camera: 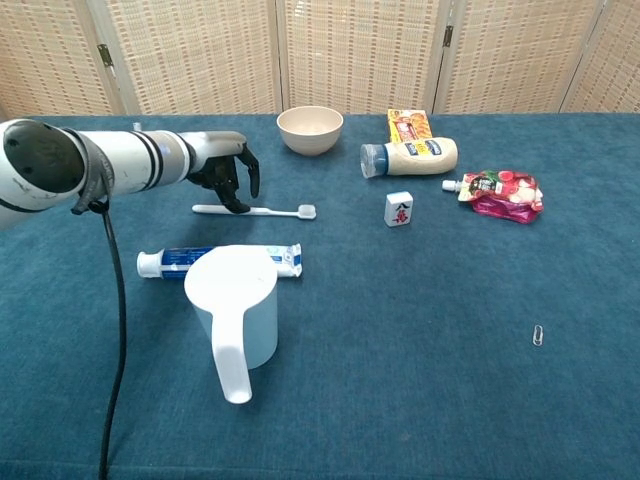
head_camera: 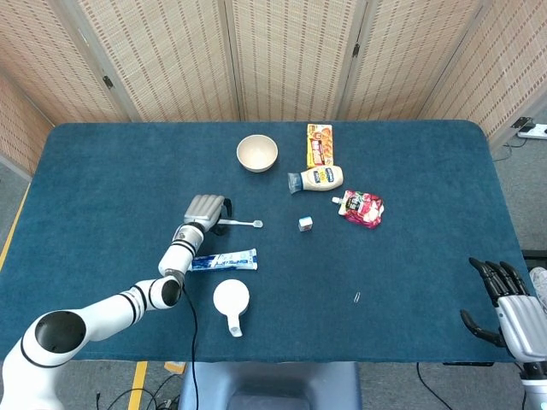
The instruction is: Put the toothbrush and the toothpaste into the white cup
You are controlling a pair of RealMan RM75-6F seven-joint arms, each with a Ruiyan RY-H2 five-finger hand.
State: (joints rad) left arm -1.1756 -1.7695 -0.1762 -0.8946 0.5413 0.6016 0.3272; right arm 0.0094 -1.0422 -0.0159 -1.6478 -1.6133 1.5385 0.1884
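**L hand over toothbrush handle, cup holds nothing yet**

L hand (camera: pixel 222 165) is over the handle end of the toothbrush (camera: pixel 255 210), fingers curled downward w/ fingertips (camera: pixel 240 203) at or just above the handle; can't tell if it's actually pinched or only touched. Toothbrush lies flat on the blue worktop (head_camera: pixel 102 179), bristle head pointing toward the right edge, roughly mid-worktop, left of centre.

Just nearer the front edge lies the toothpaste (camera: pixel 218 260), flat, cap end toward the left edge, parallel to the brush but apart from it. White cup (camera: pixel 237 318) stands upright right in front of the toothpaste, handle pointing at the front edge; in chest view its rim overlaps the tube, in head view there's a small gap between them. Nothing in the cup.

R hand (head_camera: pixel 513 309) is above the front right corner of the worktop, fingers spread, holding nothing.

Other stuff: beige bowl (head_camera: pixel 257 153) toward the back edge; orange packet (head_camera: pixel 320 144) and mayo bottle (head_camera: pixel 318 178) on its side to the bowl's right; red pouch (head_camera: pixel 362 207) further right; small tile (head_camera: pixel 305 224) w/ red mark near centre; paper clip (head_camera: pixel 356 297) toward the front right.
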